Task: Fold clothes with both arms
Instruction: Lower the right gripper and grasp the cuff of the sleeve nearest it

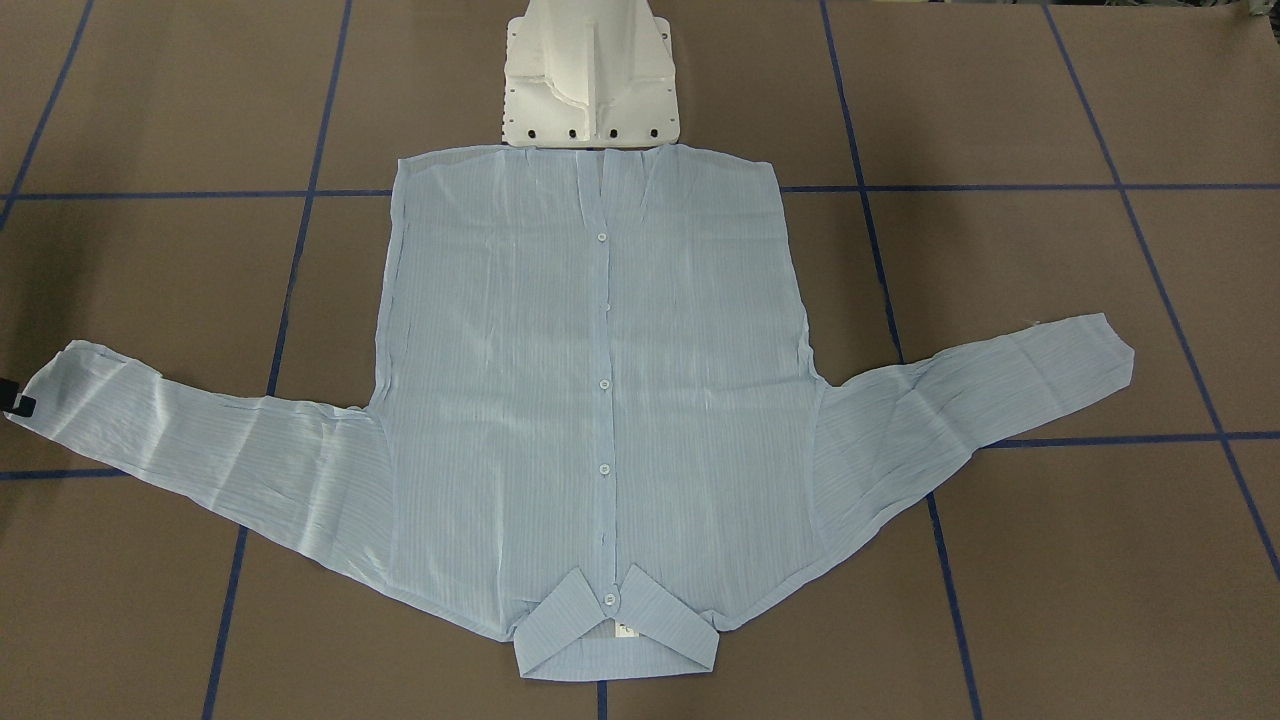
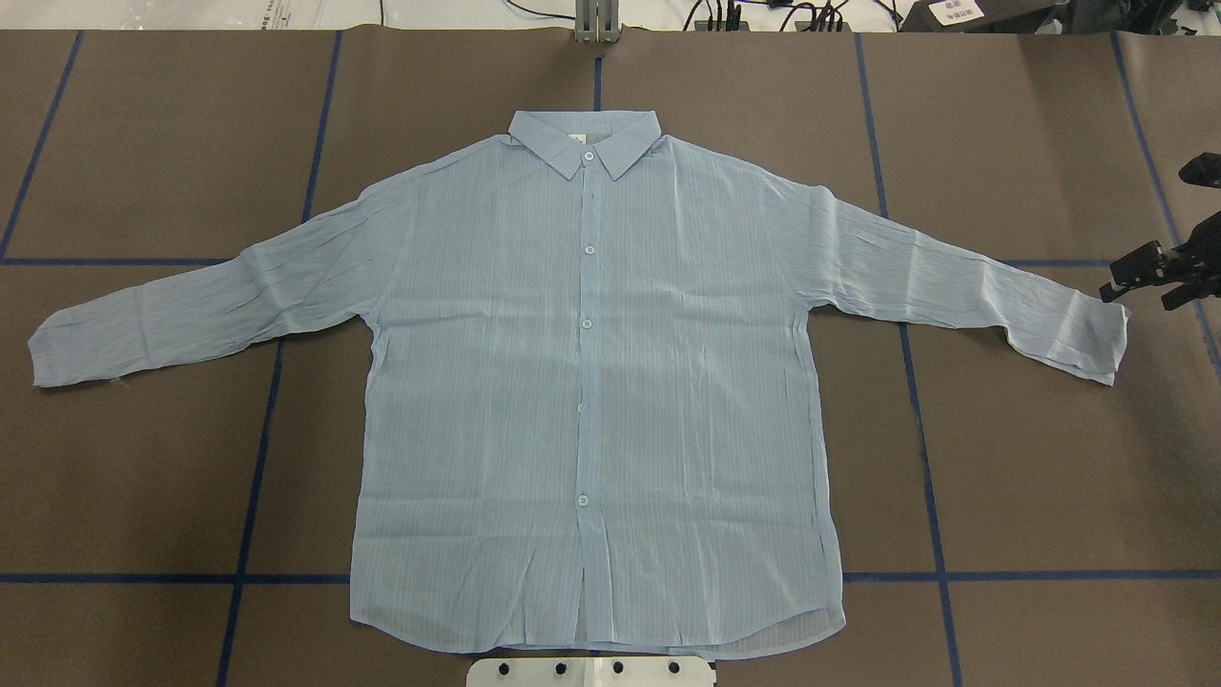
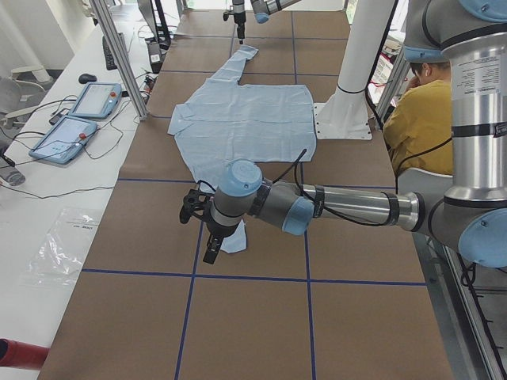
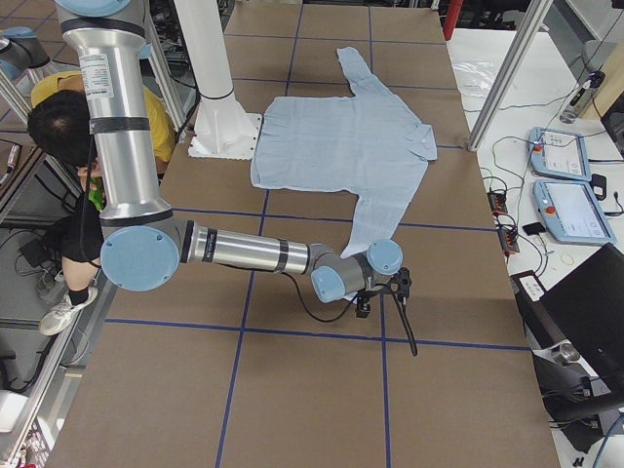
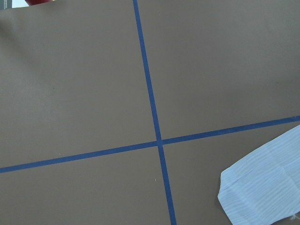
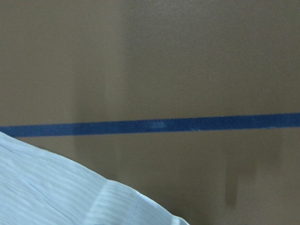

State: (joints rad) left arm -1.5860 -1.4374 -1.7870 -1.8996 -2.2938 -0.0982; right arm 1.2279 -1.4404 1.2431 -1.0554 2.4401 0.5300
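The clothes are one light-blue striped shirt (image 2: 591,382) lying flat and buttoned, collar (image 2: 584,138) at the far side, both sleeves spread out. My right gripper (image 2: 1140,294) hovers just beyond the right cuff (image 2: 1087,334), fingers apart and holding nothing; one black finger (image 1: 20,405) shows at the cuff in the front view. The left gripper (image 3: 204,237) hangs over the left cuff (image 3: 235,241); whether it is open or shut I cannot tell. The left wrist view shows only that cuff (image 5: 267,187) on the mat.
The white pedestal base (image 1: 590,80) stands right behind the shirt's hem. Blue tape lines (image 5: 154,140) grid the brown mat. A seated person in yellow (image 3: 420,111) is beside the table. Control tablets (image 3: 75,119) lie on a side bench.
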